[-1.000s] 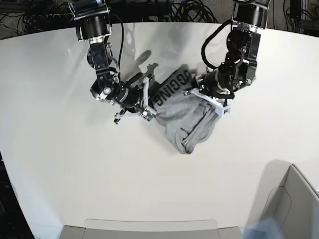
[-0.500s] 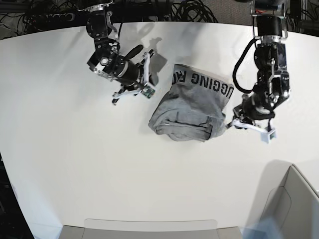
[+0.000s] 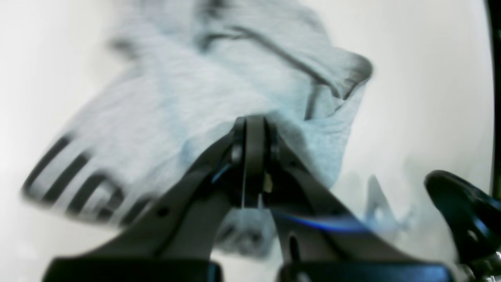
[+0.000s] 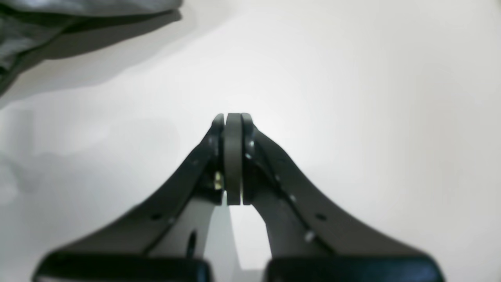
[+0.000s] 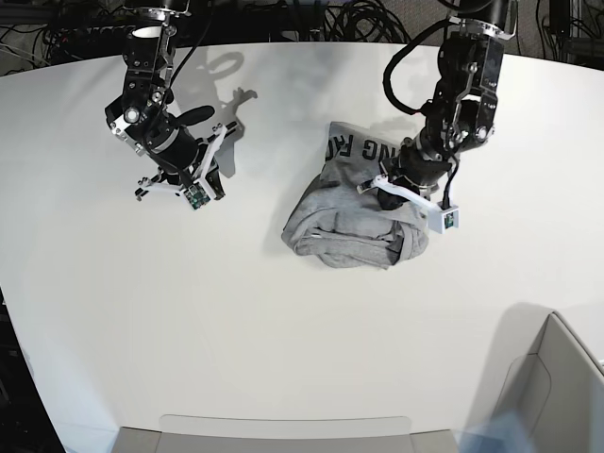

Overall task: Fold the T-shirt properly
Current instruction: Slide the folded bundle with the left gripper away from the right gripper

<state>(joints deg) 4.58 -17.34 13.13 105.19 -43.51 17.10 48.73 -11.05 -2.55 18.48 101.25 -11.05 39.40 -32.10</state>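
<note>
white tabletop with curved far edge, evenly lit, casting soft shadows. tangle of black cables on dark floor beyond far edge. grey box corner at lower right; grey panel edge along near side.

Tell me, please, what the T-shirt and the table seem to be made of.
T-shirt: likely soft knit cotton, matte heather grey; it slumps in loose folds, with black printed letters. Table: a hard, smooth white top, perhaps laminate or painted board; it shows sharp shadows and faint sheen.
</note>
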